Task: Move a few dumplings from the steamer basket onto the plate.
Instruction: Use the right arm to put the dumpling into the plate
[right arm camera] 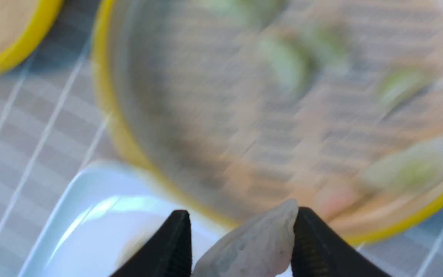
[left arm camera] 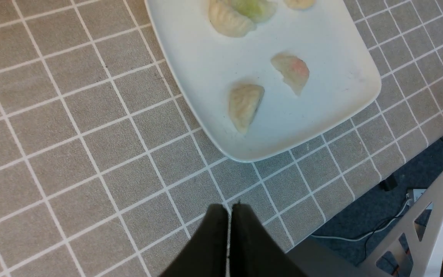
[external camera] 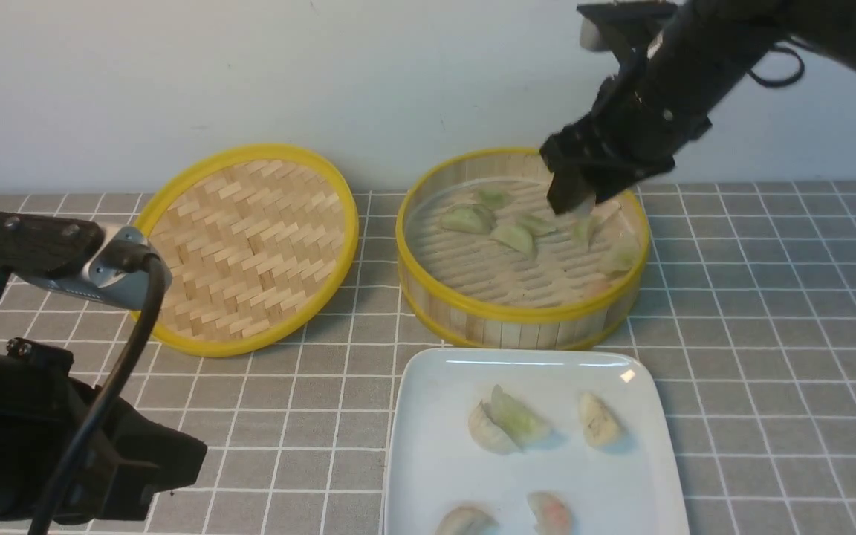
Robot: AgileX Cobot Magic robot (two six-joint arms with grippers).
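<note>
Your right gripper (right arm camera: pixel 241 214) pinches a whitish dumpling (right arm camera: pixel 252 250) over the steamer basket (external camera: pixel 517 316); swing it to the plate (external camera: pixel 428 475) next. Your left gripper (left arm camera: pixel 229 207) sits clamped, empty.

Glossy plate (external camera: pixel 428 453), bamboo steamer basket (external camera: pixel 517 316) w/ slats, translucent dumplings (external camera: pixel 519 420), matt tablecloth (external camera: pixel 770 297).

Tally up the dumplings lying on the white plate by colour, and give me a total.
On the plate:
Whitish dumplings: 3
Pale green dumpling: 1
Pinkish dumpling: 1
Total: 5
</note>
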